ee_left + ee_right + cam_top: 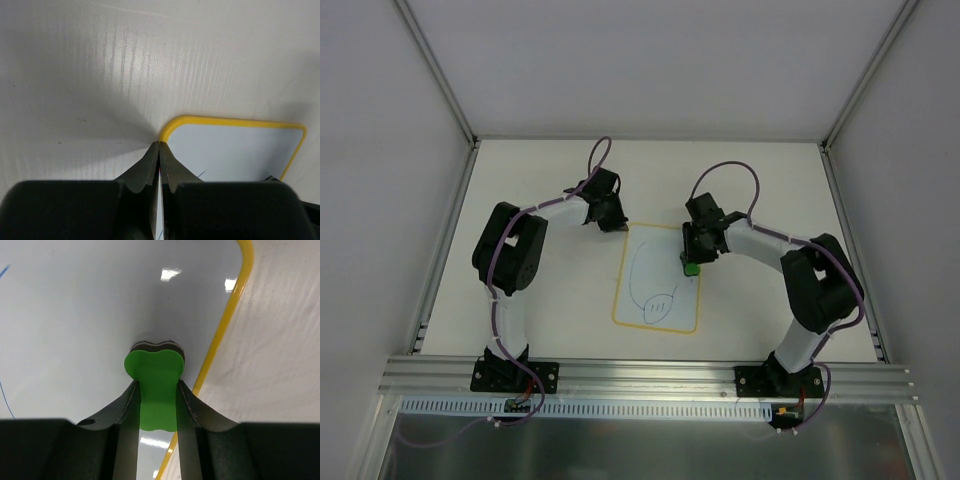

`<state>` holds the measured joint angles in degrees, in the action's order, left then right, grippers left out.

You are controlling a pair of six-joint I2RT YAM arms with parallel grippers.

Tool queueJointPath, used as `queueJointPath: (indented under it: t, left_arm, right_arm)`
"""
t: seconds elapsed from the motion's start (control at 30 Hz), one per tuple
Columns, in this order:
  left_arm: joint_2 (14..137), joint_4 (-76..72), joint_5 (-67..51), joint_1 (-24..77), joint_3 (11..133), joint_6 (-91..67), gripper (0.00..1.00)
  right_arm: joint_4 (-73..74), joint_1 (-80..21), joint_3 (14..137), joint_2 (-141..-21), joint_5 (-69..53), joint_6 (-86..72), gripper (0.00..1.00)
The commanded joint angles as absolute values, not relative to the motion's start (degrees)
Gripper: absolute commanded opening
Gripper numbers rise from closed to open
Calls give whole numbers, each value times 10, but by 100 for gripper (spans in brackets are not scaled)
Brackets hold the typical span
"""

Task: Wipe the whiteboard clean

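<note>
Erasure at an early stage. The small flat white rectangular whiteboard with rounded corners and a thin yellow border point(665, 245) lies flat on the white table point(550, 200), between the two arms. The right gripper point(692, 262) has its fingers part-way closed on a small green eraser block point(691, 268), whose dark pad rests on the board just inside the right border, towards the far end. The left gripper point(617, 225) is fully closed on nothing. Its joined tips sit at the board's far-left corner, touching or just beside the yellow edge, apparently to steady it. The blue pen lines point(660, 303), a large oval outline with a smaller marked oval at its near end, show a gap in the large outline. By this view, part of the large outline is wiped and the rest of the drawing is left to clear.
</note>
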<state>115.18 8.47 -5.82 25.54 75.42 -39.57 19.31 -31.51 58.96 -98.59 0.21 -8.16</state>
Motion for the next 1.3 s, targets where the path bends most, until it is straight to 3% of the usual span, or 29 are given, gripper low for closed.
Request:
queueJointPath:
  t: [0.0, 0.53, 0.97, 1.27]
  left_arm:
    - [1166, 114, -63, 254, 767, -381, 0]
    - [1174, 114, -79, 259, 769, -389, 0]
    - [1179, 113, -68, 259, 771, -403, 0]
    - [1174, 113, -58, 254, 770, -405, 0]
  right_arm:
    - [276, -306, 598, -1041, 83, -75, 0]
    - [358, -382, 882, -1224, 92, -57, 0]
    - [358, -434, 937, -1255, 11, -4, 0]
    - [381, -391, 899, -1222, 85, -39, 0]
